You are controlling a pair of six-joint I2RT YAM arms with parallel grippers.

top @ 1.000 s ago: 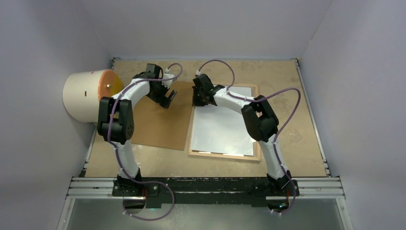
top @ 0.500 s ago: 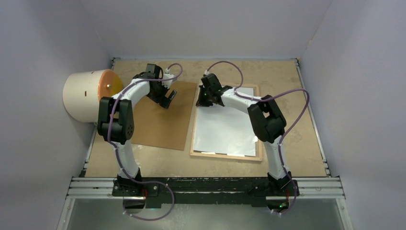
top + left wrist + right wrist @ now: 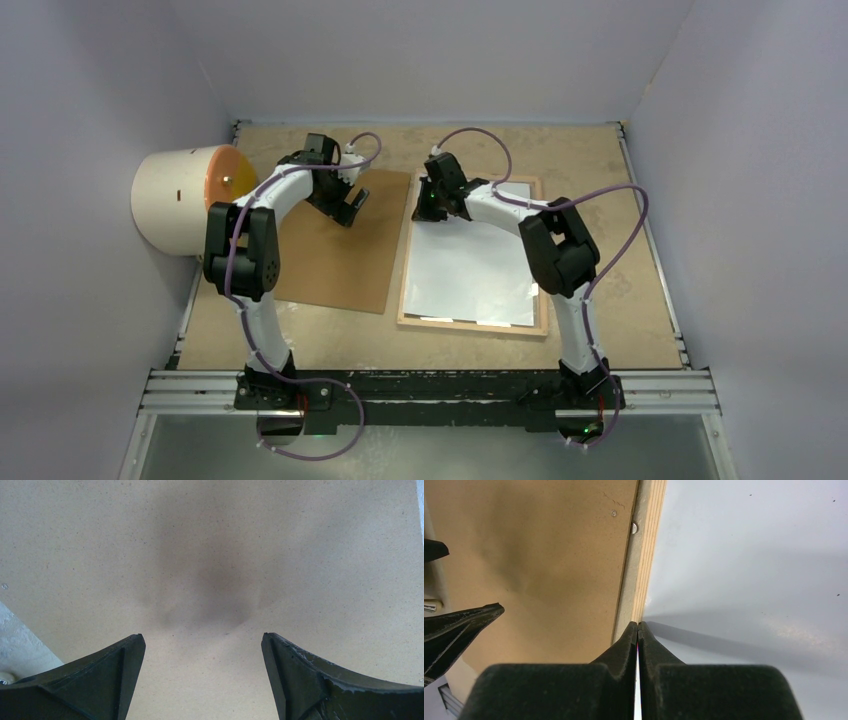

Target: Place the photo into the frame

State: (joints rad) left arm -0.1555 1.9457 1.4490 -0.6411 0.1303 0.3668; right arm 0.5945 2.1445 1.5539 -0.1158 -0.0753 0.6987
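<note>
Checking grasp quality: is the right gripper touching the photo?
Cannot tell. The right wrist view puts the shut right gripper at the photo edge beside the frame, but shows neither contact nor gap; from above the gripper itself hides it.

wood frame [image 3: 645, 555], matt brn board [image 3: 549, 555]

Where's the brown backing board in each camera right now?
Top external: backing board left of centre.
Left wrist: backing board fills the view.
Right wrist: backing board takes the left half.
Shared landmark: left gripper, open above it; its finger shows at right wrist's left edge.
</note>
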